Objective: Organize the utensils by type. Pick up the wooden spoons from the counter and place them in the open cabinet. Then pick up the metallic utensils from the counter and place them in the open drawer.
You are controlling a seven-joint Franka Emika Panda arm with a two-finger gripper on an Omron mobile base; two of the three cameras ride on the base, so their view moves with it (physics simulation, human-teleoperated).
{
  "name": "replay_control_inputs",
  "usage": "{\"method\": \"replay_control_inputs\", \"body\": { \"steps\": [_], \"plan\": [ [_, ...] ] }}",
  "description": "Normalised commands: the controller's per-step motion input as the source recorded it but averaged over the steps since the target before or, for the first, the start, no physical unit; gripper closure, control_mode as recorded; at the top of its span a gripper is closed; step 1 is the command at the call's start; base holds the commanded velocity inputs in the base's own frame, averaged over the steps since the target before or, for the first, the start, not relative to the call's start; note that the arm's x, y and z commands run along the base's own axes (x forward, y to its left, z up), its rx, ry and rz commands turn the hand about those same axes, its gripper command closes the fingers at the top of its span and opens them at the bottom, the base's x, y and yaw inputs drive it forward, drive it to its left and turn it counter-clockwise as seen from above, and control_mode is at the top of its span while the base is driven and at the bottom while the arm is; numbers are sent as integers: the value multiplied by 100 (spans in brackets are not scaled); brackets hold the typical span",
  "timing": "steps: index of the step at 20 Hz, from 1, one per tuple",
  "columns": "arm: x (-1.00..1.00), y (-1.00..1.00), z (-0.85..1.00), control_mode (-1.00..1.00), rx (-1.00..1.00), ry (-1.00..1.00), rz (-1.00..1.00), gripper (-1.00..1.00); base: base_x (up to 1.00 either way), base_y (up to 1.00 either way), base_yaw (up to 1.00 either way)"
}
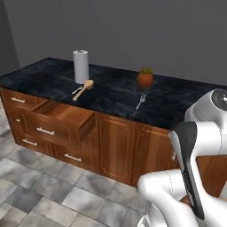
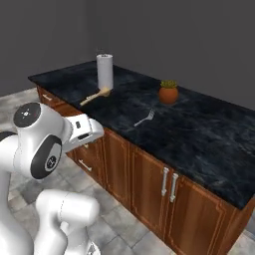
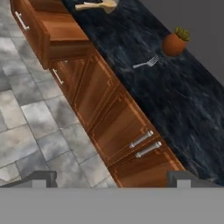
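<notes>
Hand view shows my gripper [image 3: 112, 177] spread wide and empty at the bottom edge, with the wooden spoon [image 3: 97, 5] at the top and a fork [image 3: 146, 63] upper right on the counter [image 3: 144, 87]. From this far back I could misjudge the reach and knock the thin fork away, or clip the open drawer [image 3: 52, 30] at upper left.

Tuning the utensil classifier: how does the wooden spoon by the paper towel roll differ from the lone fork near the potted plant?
The wooden spoon is light tan and matte; the fork is shiny silver. The spoon is clearly longer and thicker, with a round bowl; the fork is thin and short. The spoon lies above the open drawer, beside the paper towel roll; the fork lies apart, in front of the potted plant. Both lie flat on the black counter, untouched.
</notes>
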Motion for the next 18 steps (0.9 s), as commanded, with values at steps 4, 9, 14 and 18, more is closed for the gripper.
{"method": "replay_control_inputs", "body": {
  "steps": [4, 9, 14, 18],
  "plan": [
    [0, 0, 0, 100, 0, 0, 0, -100, 72, 53, -50],
    [0, 0, 0, 100, 0, 0, 0, -100, 70, 67, -37],
    [0, 0, 0, 100, 0, 0, 0, -100, 91, 53, -24],
    [0, 0, 0, 100, 0, 0, 0, -100, 85, 4, 9]
  ]
}}
